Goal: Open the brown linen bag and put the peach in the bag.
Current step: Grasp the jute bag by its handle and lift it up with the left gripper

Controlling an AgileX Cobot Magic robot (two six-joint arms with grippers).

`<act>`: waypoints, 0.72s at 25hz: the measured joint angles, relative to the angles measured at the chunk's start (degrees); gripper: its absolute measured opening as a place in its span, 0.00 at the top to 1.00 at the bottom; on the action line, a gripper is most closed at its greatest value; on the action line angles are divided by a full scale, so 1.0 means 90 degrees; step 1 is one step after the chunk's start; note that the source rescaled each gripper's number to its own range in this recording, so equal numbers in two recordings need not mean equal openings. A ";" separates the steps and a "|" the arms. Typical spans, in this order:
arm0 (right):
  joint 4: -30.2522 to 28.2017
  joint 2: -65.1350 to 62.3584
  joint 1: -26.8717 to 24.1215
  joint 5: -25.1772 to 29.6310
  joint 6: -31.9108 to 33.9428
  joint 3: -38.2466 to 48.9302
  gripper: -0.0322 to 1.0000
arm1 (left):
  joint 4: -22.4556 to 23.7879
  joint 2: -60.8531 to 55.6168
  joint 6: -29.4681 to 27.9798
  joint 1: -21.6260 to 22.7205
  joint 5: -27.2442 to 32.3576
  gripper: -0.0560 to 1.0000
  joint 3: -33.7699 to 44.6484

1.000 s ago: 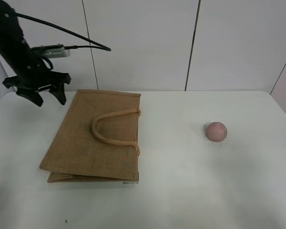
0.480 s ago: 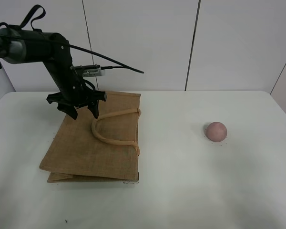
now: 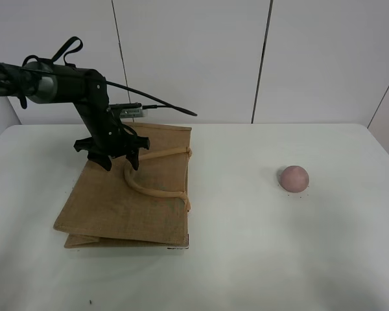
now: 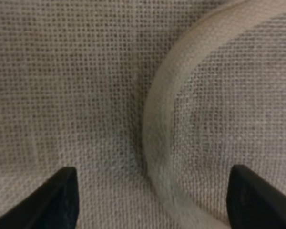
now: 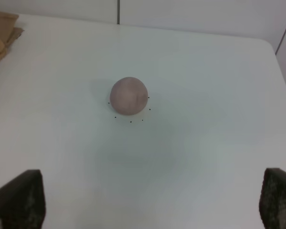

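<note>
The brown linen bag (image 3: 126, 201) lies flat and folded shut, its beige loop handle (image 3: 157, 192) resting on top, with the small, round, dusty-pink peach (image 3: 294, 177) well apart to its right.

High camera overlooks the table (image 3: 266, 259); left wrist hugs bag (image 4: 62, 71), right wrist faces peach (image 5: 128, 96)

Open tabletop (image 3: 240, 214) between bag (image 3: 117, 207) and peach (image 3: 294, 177)
The peach sits alone with room on every side; the left gripper (image 3: 120, 159), jaws spread, crowds the bag's handle (image 3: 152, 191).
</note>
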 joint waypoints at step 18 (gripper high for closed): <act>0.0000 0.0000 0.0000 0.0000 0.0000 0.0000 0.00 | 0.0103 0.0731 -0.0005 -0.0052 -0.0229 0.13 -0.0229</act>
